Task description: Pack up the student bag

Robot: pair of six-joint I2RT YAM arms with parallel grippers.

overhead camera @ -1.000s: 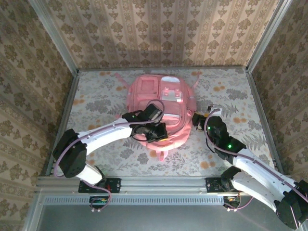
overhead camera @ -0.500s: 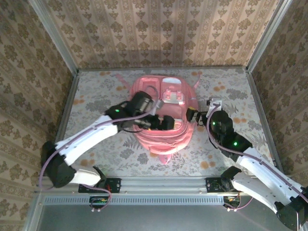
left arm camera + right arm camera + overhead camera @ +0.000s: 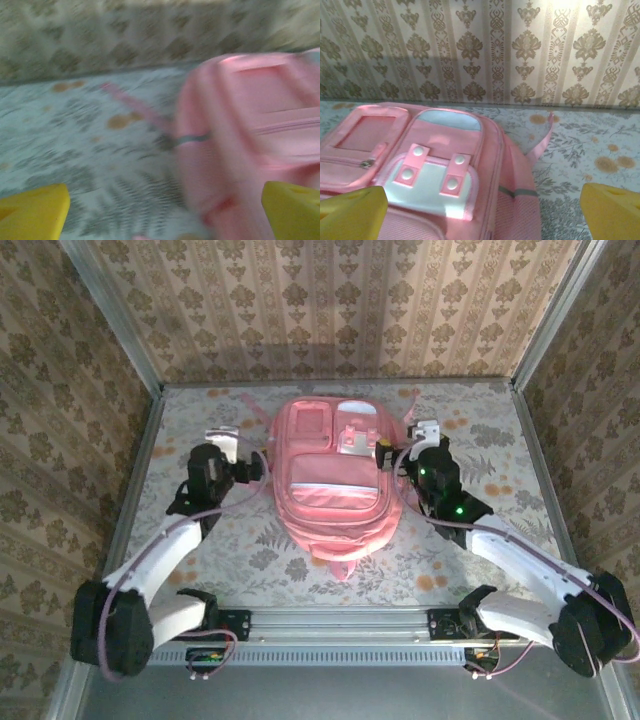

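Note:
The student bag (image 3: 335, 475) is a big pink backpack lying flat mid-table, front pockets up, with a pale snap-flap pocket (image 3: 432, 182) and a strap (image 3: 542, 140) trailing to the right. My left gripper (image 3: 237, 448) hovers off the bag's left side, open, its yellow fingertips (image 3: 35, 210) far apart over the patterned cloth, nothing between them. My right gripper (image 3: 408, 438) sits off the bag's right upper edge, open too, with yellow fingertips (image 3: 612, 210) wide and empty. The left wrist view is blurred and has the bag (image 3: 250, 135) on its right.
A floral tablecloth (image 3: 470, 540) covers the table, ringed by patterned walls (image 3: 330, 310) and a metal frame (image 3: 135, 490). Pink straps (image 3: 250, 405) spread from the bag's far corners. A loop (image 3: 340, 565) sticks out of the bag's near end.
The left gripper has opened and pulled off the bag's top, out to its left. The right gripper has opened wider and moved farther along the bag's right side. The bag has settled flatter.

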